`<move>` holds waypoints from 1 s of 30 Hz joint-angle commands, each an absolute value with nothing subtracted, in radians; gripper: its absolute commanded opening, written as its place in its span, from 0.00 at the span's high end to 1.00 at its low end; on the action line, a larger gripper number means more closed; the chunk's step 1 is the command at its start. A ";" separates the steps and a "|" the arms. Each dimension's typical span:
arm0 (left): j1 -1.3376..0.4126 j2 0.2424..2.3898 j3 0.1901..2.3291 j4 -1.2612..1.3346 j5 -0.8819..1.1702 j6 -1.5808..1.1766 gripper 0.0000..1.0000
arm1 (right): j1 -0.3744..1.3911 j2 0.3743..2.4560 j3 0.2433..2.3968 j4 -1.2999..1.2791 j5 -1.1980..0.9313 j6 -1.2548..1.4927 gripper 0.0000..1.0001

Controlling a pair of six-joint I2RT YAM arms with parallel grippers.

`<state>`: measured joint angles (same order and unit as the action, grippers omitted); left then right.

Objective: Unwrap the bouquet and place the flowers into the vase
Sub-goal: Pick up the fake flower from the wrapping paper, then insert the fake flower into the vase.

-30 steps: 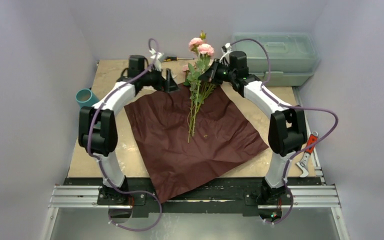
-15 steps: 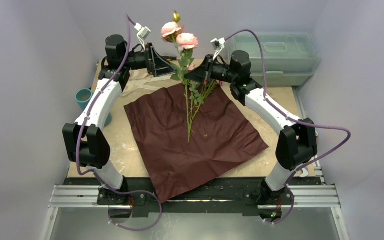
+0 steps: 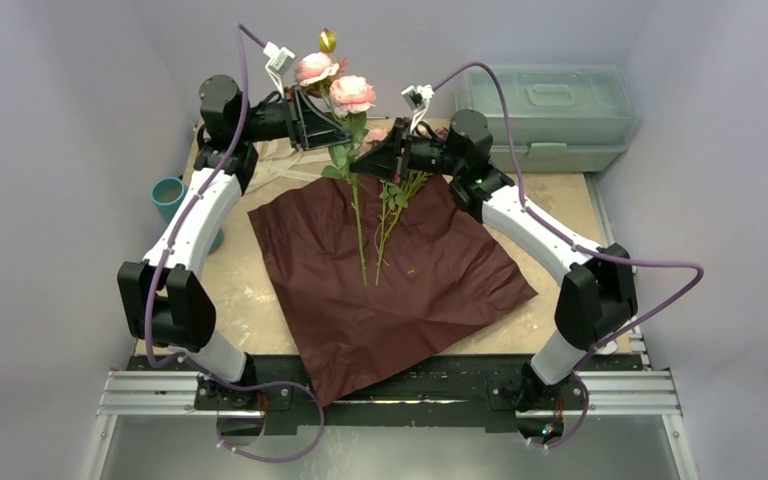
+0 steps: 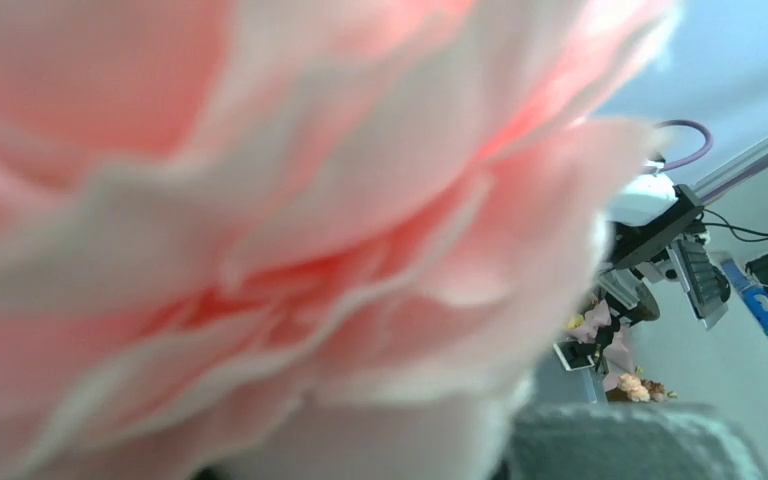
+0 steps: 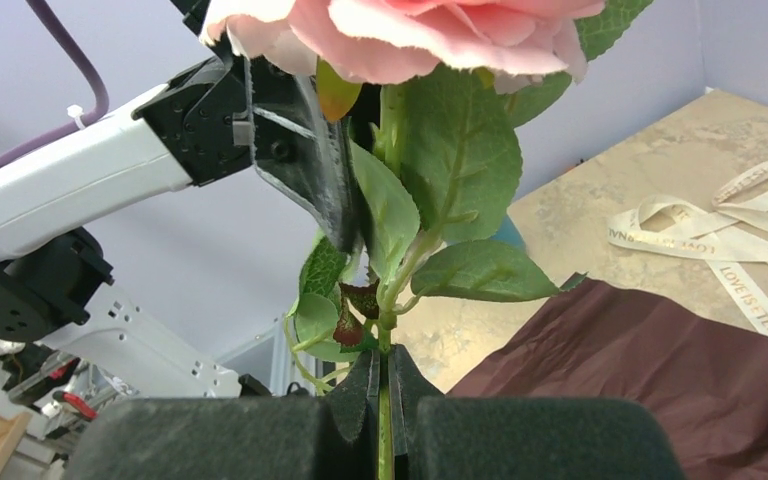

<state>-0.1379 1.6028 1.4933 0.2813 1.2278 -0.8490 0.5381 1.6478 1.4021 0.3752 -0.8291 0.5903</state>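
While both arms reach toward the far side of the table [image 3: 250, 300], flowers on one stem stand raised in the air at about twelve o'clock. Their pink heads are uppermost and their long green stem hangs down over the spread maroon wrapping paper [image 3: 430, 290]. The right gripper [image 5: 388, 390] is pinched fully together on a green stem just below a cluster of leaves. The left gripper [image 3: 332, 128] sits right against the same stem, higher up and just under the blooms, with a rose filling its own camera. I cannot tell whether its jaws have closed on a stem or only stand beside it. The vase [image 3: 168, 190], a small teal cup, waits upright at the table's nine o'clock edge, well apart from the flowers and partly behind the left arm. The step looks like a handover or a regrip. To do it well, one gripper should have a firm hold low on the stem before the other lets go. The raised stem should stay upright, while the other stems still lie on the maroon paper. The stem end then needs to be lowered straight into the narrow mouth. A cream ribbon [image 5: 695, 235] lies loose at eleven o'clock beside the paper, and a pale green toolbox [image 3: 550, 100] sits at two o'clock. The left arm's own forearm crosses the path to the vase.
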 commanded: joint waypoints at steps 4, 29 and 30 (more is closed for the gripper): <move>-0.141 1.510 1.467 0.319 1.226 -0.883 0.59 | 0.561 1.649 1.445 0.431 -0.848 0.588 1.00; 0.181 1.430 2.024 -0.420 0.447 -0.155 1.00 | 0.601 1.682 1.637 0.158 -0.799 0.359 0.02; 0.181 1.432 2.063 -0.430 0.365 -0.115 1.00 | 0.601 1.683 1.639 0.159 -0.809 0.350 0.02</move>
<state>0.1520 1.4788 1.8839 -0.2718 0.7399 -0.3870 0.5983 1.6951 1.5852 0.1947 -0.8215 0.4290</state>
